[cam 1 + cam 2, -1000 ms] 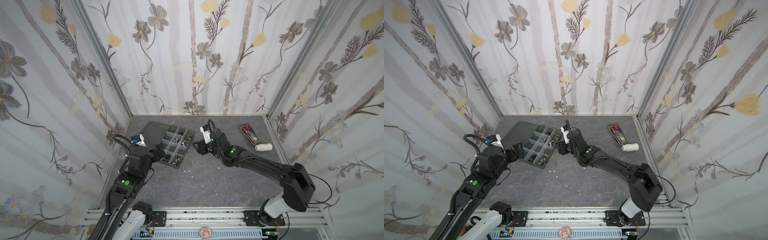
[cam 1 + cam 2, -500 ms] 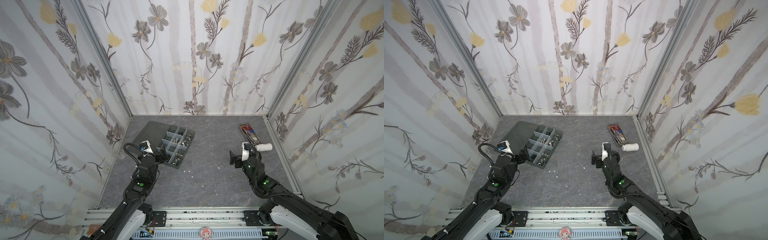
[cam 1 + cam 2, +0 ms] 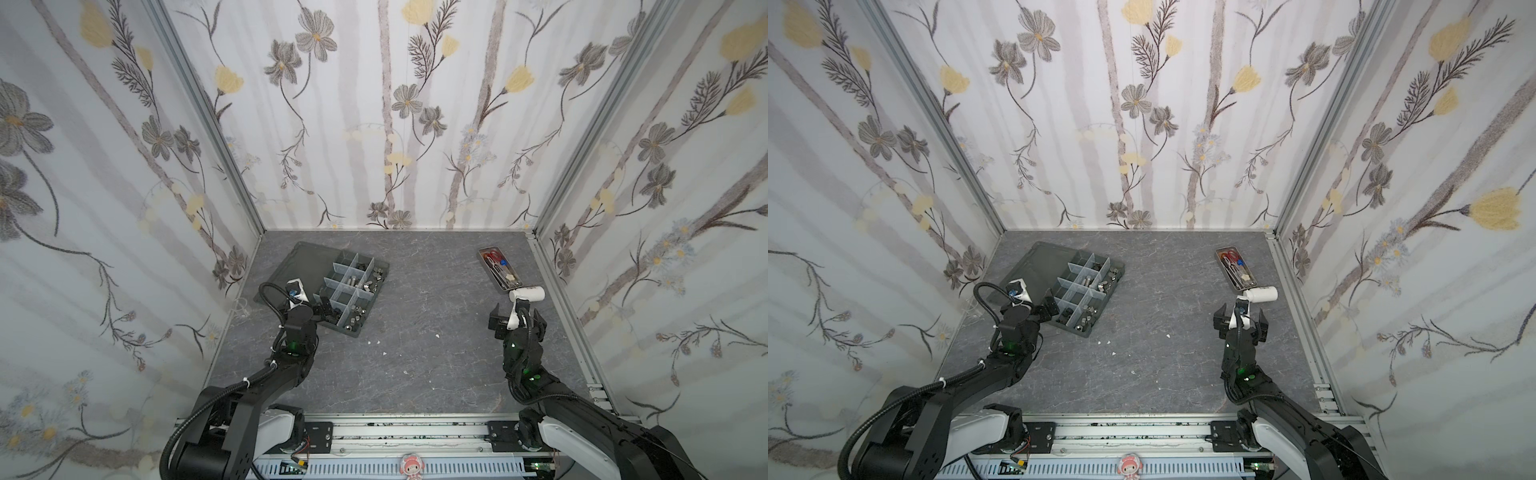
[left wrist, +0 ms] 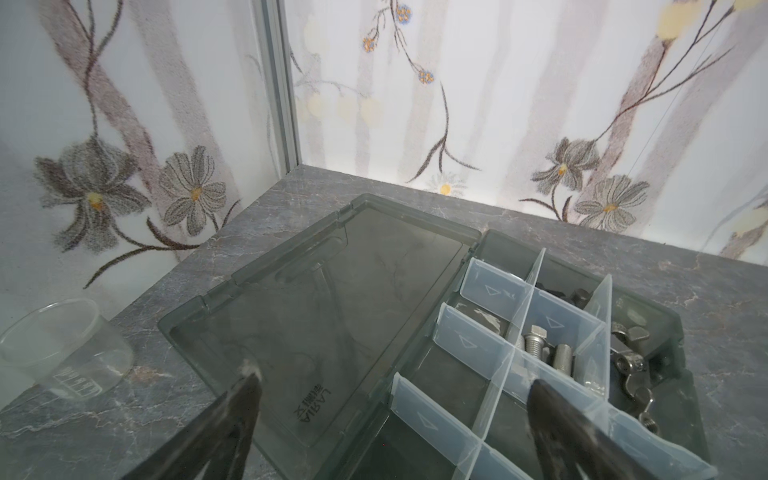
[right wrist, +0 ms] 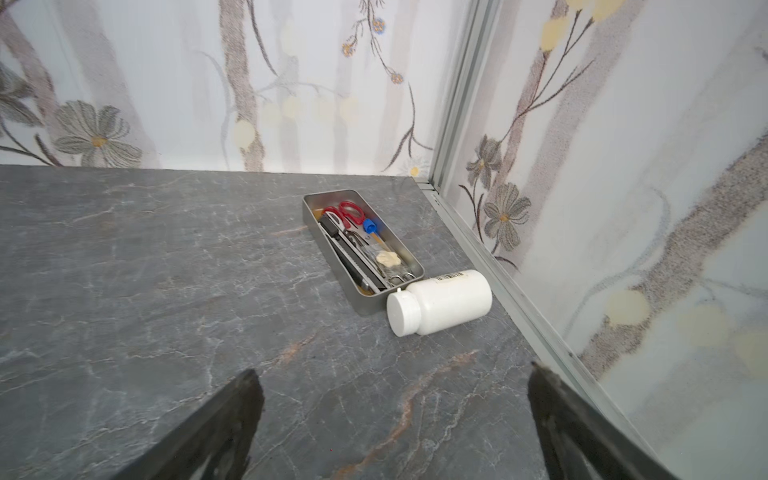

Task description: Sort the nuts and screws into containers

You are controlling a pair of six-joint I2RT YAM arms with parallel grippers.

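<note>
White bottle [image 5: 440, 301] lying beside metal tray [image 5: 365, 304]; glass beaker [image 4: 62, 345] near wall.

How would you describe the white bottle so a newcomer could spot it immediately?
Follow the right-hand wall to the narrow metal tray holding red-handled scissors. At its near end lies the white bottle: the only capped white cylinder, on its side.

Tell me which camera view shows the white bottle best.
The right wrist view: the white bottle lies on its side, cap and label clear, beside the metal tray. In both top views the bottle is small; the left wrist view misses it.
</note>
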